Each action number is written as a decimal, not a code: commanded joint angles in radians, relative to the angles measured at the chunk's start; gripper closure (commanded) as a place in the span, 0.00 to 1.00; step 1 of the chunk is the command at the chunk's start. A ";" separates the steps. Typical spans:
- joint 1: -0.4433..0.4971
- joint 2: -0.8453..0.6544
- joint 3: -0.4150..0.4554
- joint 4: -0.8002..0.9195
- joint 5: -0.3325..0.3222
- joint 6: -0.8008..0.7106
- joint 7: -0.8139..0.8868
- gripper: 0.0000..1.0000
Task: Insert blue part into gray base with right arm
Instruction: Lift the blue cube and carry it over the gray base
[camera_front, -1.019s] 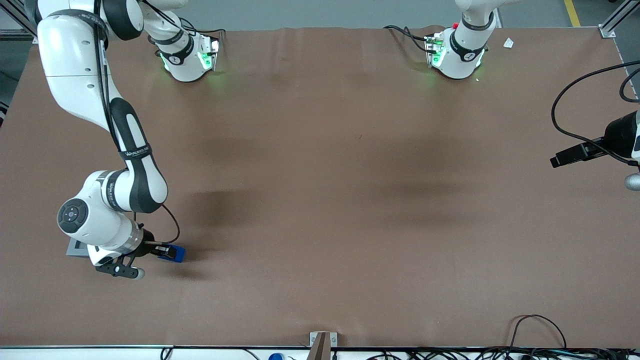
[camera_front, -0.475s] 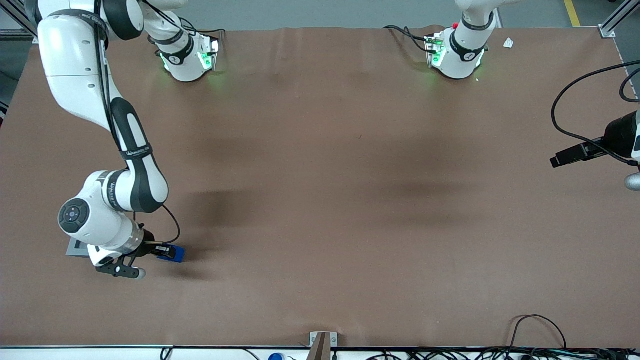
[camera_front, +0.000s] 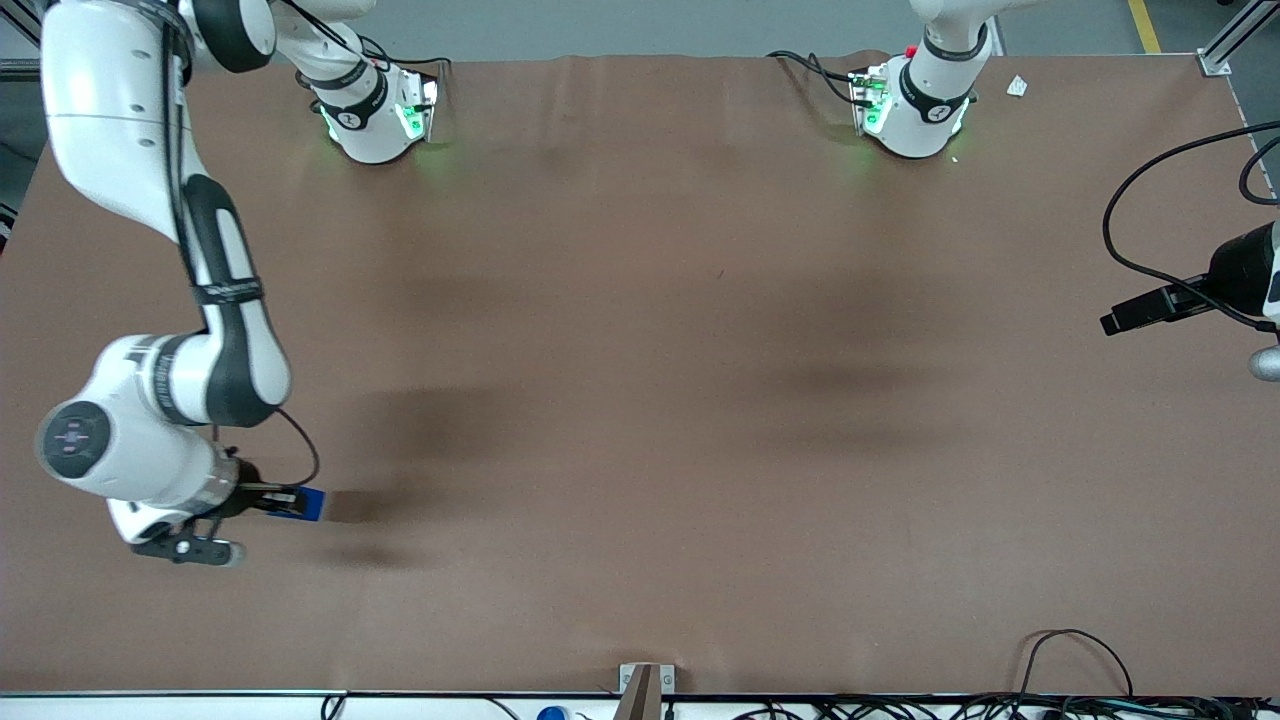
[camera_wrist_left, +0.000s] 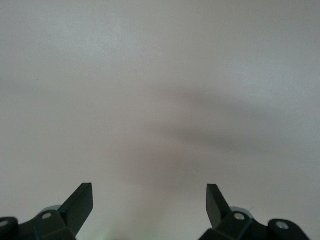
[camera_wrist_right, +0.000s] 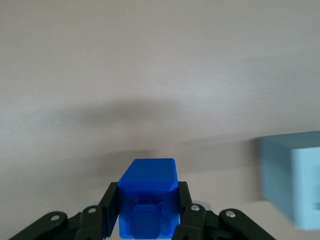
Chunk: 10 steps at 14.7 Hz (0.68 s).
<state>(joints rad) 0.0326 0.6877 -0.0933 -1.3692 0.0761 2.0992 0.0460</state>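
Item, lower left of the front frame: the right arm's gripper (camera_front: 262, 499), fingers closed on the blue part (camera_front: 303, 503), the block lifted clear of the brown table (camera_front: 640, 400) with its shadow lying apart beneath it; the wrist view shows both black fingers (camera_wrist_right: 111, 204) clamped against the block's flanks. Item: the gray base (camera_wrist_right: 292, 177), in the wrist view beside the held block and well apart from it, seated on the table; in the front frame it is hidden under the arm's wrist. Risk, as judged: the block may arrive twisted or off-centre over the recess and jam on the rim, or shove the loose base along the cloth; a light pinch could let it slip. Item: the table's edge at frame left lies near the arm, leaving little margin there. Item, farther up the frame: open brown surface with room to swing, then the right arm (camera_front: 215, 270) rising to its mount at the top.
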 joint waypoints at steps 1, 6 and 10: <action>-0.106 -0.056 0.020 -0.010 0.008 -0.069 -0.093 1.00; -0.220 -0.057 0.020 -0.008 0.008 -0.090 -0.236 1.00; -0.238 -0.048 0.018 -0.010 0.005 -0.059 -0.273 1.00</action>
<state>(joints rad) -0.1871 0.6424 -0.0924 -1.3677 0.0776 2.0161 -0.1976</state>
